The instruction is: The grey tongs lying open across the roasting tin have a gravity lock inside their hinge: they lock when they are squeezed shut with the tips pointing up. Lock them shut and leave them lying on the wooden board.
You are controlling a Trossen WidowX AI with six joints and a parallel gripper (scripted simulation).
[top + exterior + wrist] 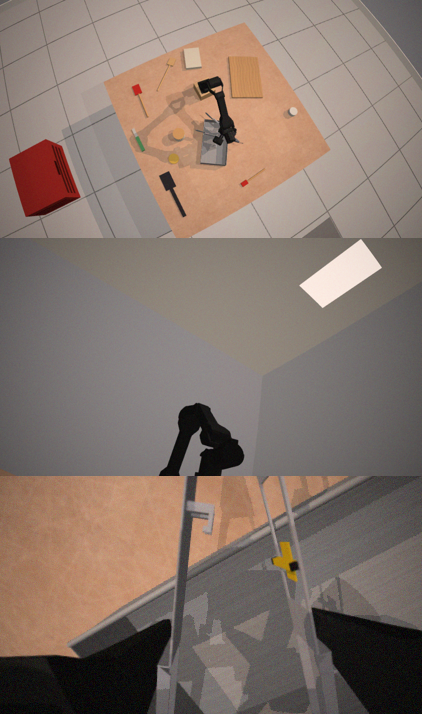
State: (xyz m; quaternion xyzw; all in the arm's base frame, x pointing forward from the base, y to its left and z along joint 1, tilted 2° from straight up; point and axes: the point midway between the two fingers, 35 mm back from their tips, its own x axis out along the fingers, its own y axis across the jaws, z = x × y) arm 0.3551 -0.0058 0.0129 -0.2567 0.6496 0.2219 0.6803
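The grey tongs [200, 131] [183, 551] lie spread open across the roasting tin [214, 158] [125, 612], with their tips past its left side and the hinge end past its right side. In the wrist view, a small hook sits on the left tong arm and a yellow piece with a black end on the right one. My gripper [237, 620] is open above the tin, its fingertips close beside the two tong arms, one at each side. Whether they touch is not clear. The hinge is outside the wrist view. The wooden board [245, 76] lies at the upper right of the top view and bears nothing.
An orange-topped round tub [178, 133] and a yellow disc [173, 158] stand left of the tin. A black spatula [167, 180] lies lower left. A white block [192, 58] lies near the arm's base, a white cylinder [293, 111] at the right. The exterior view shows only the arm.
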